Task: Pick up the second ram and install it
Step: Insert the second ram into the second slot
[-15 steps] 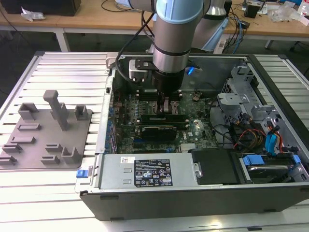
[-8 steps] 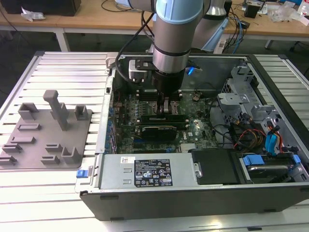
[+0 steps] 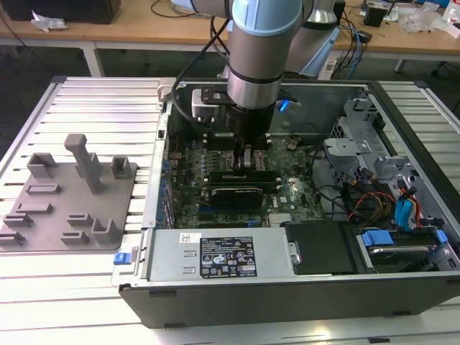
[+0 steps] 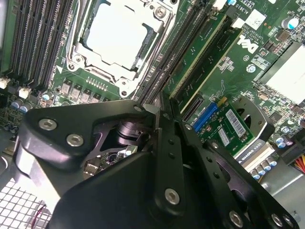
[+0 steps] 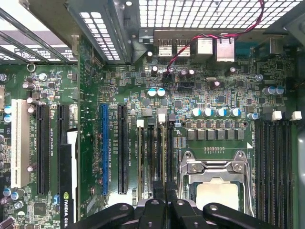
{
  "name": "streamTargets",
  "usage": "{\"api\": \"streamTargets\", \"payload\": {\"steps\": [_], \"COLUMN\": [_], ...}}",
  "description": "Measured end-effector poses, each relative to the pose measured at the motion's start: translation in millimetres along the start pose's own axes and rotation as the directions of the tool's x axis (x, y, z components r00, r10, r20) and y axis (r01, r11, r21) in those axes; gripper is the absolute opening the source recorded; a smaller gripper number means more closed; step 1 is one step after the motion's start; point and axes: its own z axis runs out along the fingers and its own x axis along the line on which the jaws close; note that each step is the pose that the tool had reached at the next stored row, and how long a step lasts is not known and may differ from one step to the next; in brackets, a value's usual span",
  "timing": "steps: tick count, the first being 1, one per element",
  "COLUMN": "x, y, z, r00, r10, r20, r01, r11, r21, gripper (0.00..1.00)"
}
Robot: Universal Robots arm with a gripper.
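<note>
1. Apparently the second ram [image 4: 205, 52] is already standing upright in a memory slot just beside the processor socket [image 4: 116, 36]. In the second wrist view its green face is running away from the fingertips.
2. The gripper [image 4: 161, 112] is hanging low inside the computer case [image 3: 237, 298]. Its fingers are lying almost together, and I judge they are clamping on the top edge of this stick.
3. So the picking up is looking done, and the installing is the step in hand. Whether the stick is sitting fully down, or the white slot clips [image 5: 162, 117] are latching, I cannot tell.
4. Counting on the motherboard [image 5: 209, 90]: I am finding two memory sticks for sure, one processor socket and one graphics card [image 3: 233, 195]. I can make out another stick in the neighbouring slots.
5. Counting outside the case: one grey holder plate [image 3: 54, 215] is lying at the exterior view's left, well apart from the gripper. It is carrying several grey blocks, with no stick visible on them. One arm [image 3: 262, 50] is reaching down into the case.
</note>
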Motion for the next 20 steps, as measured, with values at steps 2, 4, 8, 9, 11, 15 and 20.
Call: {"api": "streamTargets", "payload": {"steps": [2,4,8,9,11,15,20], "x": [0.0,0.0,0.0,0.1,0.2,0.2,0.2], "y": [0.0,-0.1,-0.1,-0.1,-0.1,-0.1,-0.2], "z": [0.0,1.3,4.3,5.8,8.3,10.7,11.0], "r00": [1.0000,1.0000,1.0000,1.0000,1.0000,1.0000,1.0000], "r10": [0.000,0.000,0.000,0.000,0.000,0.000,0.000], "r20": [0.0000,0.0000,0.0001,0.0001,-0.0001,0.0002,0.0004], "r01": [0.000,0.000,0.000,0.000,0.000,0.000,0.000], "r11": [1.0000,1.0000,1.0000,1.0000,1.0000,1.0000,1.0000], "r21": [0.0000,0.0000,0.0000,0.0000,0.0000,-0.0001,0.0000], "gripper": [0.09,0.09,0.09,0.09,0.09,0.09,0.17]}}
